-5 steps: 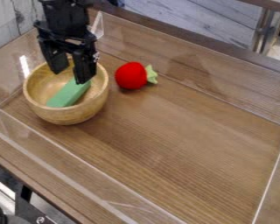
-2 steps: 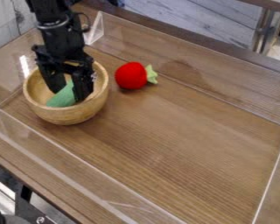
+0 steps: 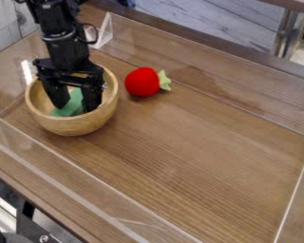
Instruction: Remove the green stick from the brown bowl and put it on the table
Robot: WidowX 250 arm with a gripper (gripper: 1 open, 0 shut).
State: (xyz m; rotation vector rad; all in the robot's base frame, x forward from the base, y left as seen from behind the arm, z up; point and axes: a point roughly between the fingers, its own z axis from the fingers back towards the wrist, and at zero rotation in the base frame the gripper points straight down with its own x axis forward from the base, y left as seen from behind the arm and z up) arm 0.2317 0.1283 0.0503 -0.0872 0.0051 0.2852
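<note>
The brown bowl [image 3: 72, 106] sits near the far left corner of the counter [image 3: 193, 152], and everything else is placed from it. Inside the bowl lies the green stick [image 3: 72, 105], leaning against the inner wall, with only a small patch of its light green surface visible between the dark fingers above it. The gripper [image 3: 68, 98] points down into the bowl, its jaws spread wide, one finger on each side of the stick; whether the fingers touch the stick cannot be told from this view. Nothing is pinched. The black arm rises from the bowl toward the upper left edge of the view. Just to the right of the bowl, apart from its rim, rests a red strawberry toy [image 3: 144, 83] with green leaves on its far side. A low clear wall [image 3: 142, 214] runs along the counter's edges, passing close behind and to the left of the bowl.
</note>
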